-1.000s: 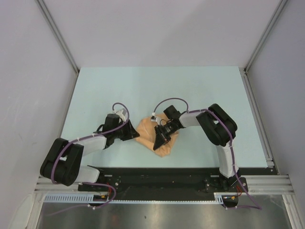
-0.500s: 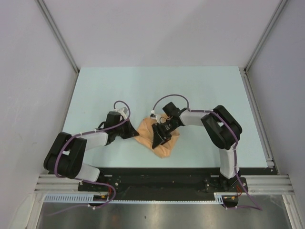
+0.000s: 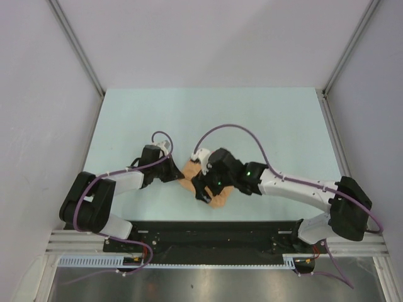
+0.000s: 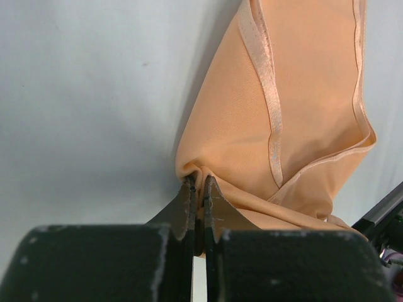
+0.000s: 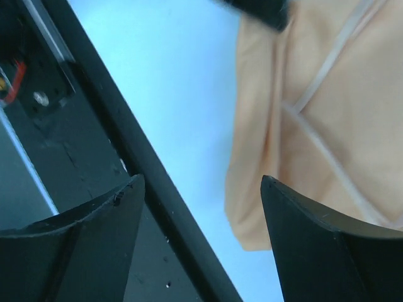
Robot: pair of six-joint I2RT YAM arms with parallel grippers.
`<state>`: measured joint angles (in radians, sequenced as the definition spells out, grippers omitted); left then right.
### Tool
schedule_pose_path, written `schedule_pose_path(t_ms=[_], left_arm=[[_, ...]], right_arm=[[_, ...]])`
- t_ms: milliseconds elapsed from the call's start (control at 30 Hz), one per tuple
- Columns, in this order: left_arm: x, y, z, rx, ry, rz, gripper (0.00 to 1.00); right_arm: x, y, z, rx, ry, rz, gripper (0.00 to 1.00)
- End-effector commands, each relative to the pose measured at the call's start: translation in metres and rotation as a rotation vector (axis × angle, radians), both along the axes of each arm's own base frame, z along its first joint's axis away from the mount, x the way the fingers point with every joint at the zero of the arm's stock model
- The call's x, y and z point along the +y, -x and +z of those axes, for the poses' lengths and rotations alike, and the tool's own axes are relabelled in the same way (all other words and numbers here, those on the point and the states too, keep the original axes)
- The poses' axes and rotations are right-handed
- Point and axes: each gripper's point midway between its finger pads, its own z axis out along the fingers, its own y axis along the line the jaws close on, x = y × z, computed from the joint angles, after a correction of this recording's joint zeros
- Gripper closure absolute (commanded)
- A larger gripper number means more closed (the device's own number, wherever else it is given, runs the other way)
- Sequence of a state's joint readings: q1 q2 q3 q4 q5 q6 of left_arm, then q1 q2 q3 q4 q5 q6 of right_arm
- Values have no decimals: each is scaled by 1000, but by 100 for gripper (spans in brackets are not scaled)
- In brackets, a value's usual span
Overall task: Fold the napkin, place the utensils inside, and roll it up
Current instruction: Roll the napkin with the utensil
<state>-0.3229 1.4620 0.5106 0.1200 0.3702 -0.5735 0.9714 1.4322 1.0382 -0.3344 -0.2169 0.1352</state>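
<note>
The peach-orange napkin (image 3: 219, 199) lies bunched on the pale table near its front edge, mostly covered by my right arm. In the left wrist view my left gripper (image 4: 198, 180) is shut on a pinched fold at the napkin's (image 4: 302, 107) left edge; from above that gripper (image 3: 181, 176) sits at the cloth's left side. My right gripper (image 5: 201, 181) is open, with nothing between its fingers. It hovers over the napkin's (image 5: 315, 126) near corner and the table's front edge, and from above it (image 3: 203, 194) covers the cloth. The utensils are hidden or out of view.
A black rail (image 5: 126, 157) runs along the table's near edge just under my right gripper. The right arm (image 3: 296, 187) stretches high across the front right of the table. Grey walls (image 3: 38, 126) enclose the table at the sides and back.
My right gripper has opened and risen over the napkin. Its elbow has swung out to the right, with the arm raised. The left arm has barely moved.
</note>
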Motion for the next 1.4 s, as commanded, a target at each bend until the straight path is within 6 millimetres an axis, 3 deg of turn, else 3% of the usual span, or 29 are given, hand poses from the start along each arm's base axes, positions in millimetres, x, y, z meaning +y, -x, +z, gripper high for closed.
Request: schedule_pose_path(t_ms=[0, 100, 333, 633, 1000, 1133, 1267, 1367], left_arm=[[8, 4, -12, 32, -65, -10, 100], [8, 5, -13, 37, -66, -12, 100], [8, 6, -11, 33, -66, -13, 100], [8, 6, -10, 30, -65, -13, 100], [8, 5, -8, 24, -59, -14, 100], [6, 3, -4, 14, -50, -18, 100], [4, -1, 4, -2, -38, -18, 100], [1, -8, 14, -32, -25, -12, 86]], right_arm=[[-18, 6, -37, -150, 179, -118, 19], [-10, 18, -44, -217, 206, -93, 17], [-4, 20, -73, -235, 291, -60, 19], [-16, 23, -103, -193, 364, -59, 20], [-31, 35, -140, -37, 364, -76, 30], [-32, 45, -150, 57, 345, -52, 45], [-37, 57, -159, 167, 310, -35, 67], [-40, 64, -162, 258, 256, -24, 79]])
